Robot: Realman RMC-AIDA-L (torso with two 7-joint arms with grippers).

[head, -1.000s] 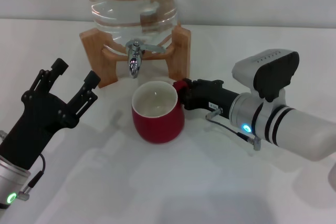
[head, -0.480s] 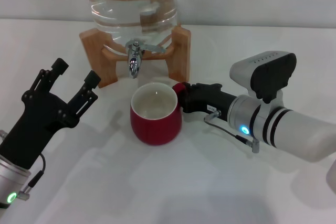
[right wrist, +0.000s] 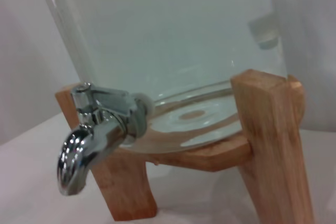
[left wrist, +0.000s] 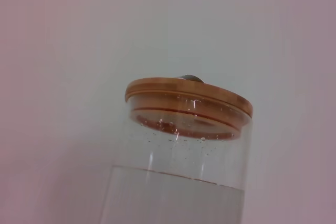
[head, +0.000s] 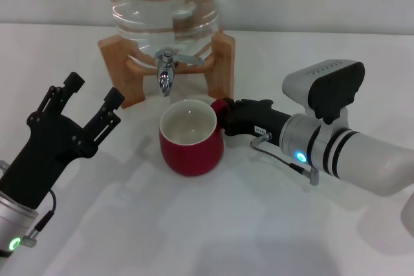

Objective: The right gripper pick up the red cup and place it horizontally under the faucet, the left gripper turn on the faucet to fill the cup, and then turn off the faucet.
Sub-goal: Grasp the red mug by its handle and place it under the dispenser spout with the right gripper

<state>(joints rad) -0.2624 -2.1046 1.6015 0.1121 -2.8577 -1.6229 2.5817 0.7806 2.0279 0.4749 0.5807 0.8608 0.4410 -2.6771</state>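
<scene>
The right claw [head: 228, 115] is closed on the red loop handle of the red cup [head: 191, 137], its black fingers reaching in level from the cup's right side. The cup sits upright on the white table [head: 213, 224], mouth up, showing its cream inside; whether its base fully rests on the table cannot be told. It lies just in front of and below the faucet [head: 165, 74], whose chrome spout points down near the cup's far rim, slightly to the left of its centre. Spout and cup are apart.

The left claw [head: 84, 105] hovers at the left, fingers spread wide and holding nothing, tips aimed toward the wooden stand [head: 220, 63] and well apart from the faucet. Bare table lies between this claw and the cup.

The clear water jug [head: 162, 4] rests in the stand, behind the cup. In the right wrist view the faucet [right wrist: 92, 135] projects from the jug's base between the stand's legs. The left wrist view shows the jug's wooden lid [left wrist: 188, 98] and the upper part of its clear body.
</scene>
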